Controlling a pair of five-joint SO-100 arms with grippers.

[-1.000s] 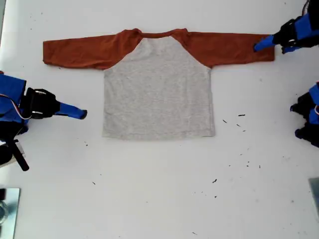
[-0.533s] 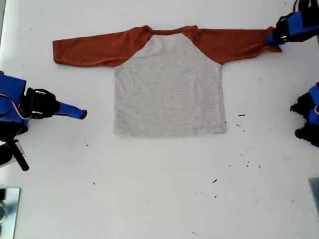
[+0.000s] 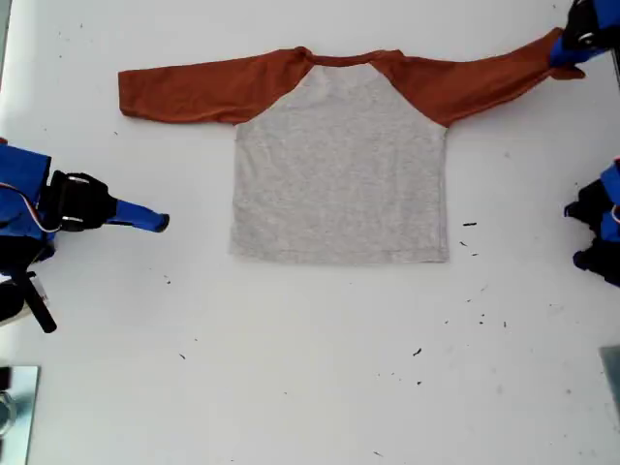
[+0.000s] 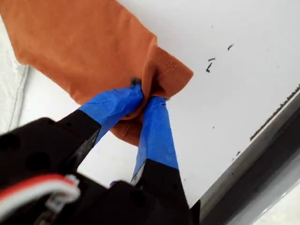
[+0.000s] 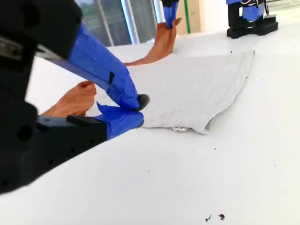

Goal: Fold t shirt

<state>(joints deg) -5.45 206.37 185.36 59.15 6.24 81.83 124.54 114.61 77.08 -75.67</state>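
My first end effector [image 4: 149,96] was clamped on the cuff of the t shirt [image 3: 339,160], the rust-orange sleeve end bunched between its blue-taped fingers [image 4: 157,136]. In the exterior view it sat at the far right corner [image 3: 572,44], with that sleeve pulled out straight toward it. My second end effector [image 5: 136,110] was at the exterior view's left [image 3: 145,218], apart from the shirt, empty, its tips fully together with no gap.

The shirt lay flat on the white surface [image 3: 310,387], near the centre, grey body down, both sleeves spread sideways, hem nearest the camera. No print showed on the upward side.

Handling, as a judgement: light, thin, soft knit with no stiffness; it would drape and wrinkle, and would likely slide on the smooth surface when dragged by one corner. Not fragile. Best holds looked like edges with doubled fabric: cuffs, hem corners, shoulder seams. A pinch on the flat body would probably catch only one layer or slip. The free left cuff [image 3: 131,92] looked the natural grab for my second end effector.
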